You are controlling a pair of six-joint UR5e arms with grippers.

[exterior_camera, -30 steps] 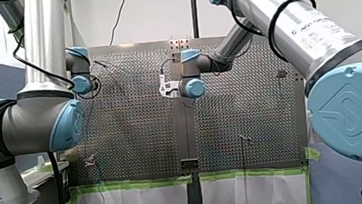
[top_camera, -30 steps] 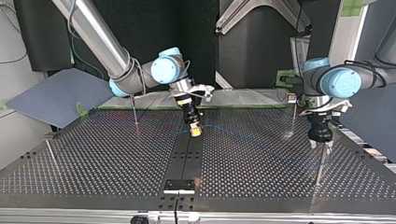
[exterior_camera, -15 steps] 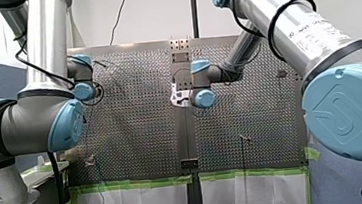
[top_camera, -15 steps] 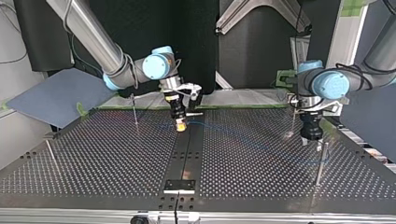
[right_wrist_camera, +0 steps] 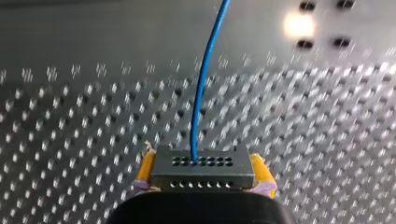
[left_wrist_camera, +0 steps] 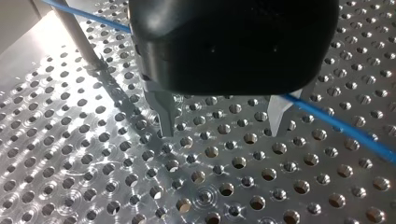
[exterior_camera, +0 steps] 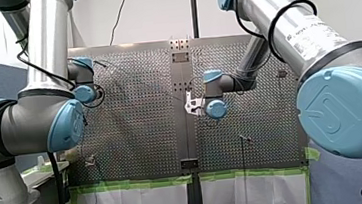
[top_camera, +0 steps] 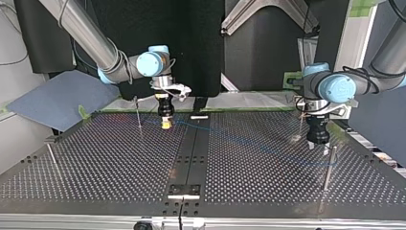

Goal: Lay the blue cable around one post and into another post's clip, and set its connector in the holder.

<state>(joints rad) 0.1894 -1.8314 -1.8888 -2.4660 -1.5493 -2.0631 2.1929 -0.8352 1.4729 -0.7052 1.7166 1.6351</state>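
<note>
A perforated table (top_camera: 95, 163) with two arms over it. My right gripper (top_camera: 165, 124), yellow pads clamped on the dark connector (right_wrist_camera: 201, 168), has moved from the table's centre strip towards the left in the top view, trailing the blue cable (right_wrist_camera: 201, 93). My left gripper (left_wrist_camera: 222, 126) hangs wide open and empty, the cable just beside one finger; seating the connector likely comes next
</note>
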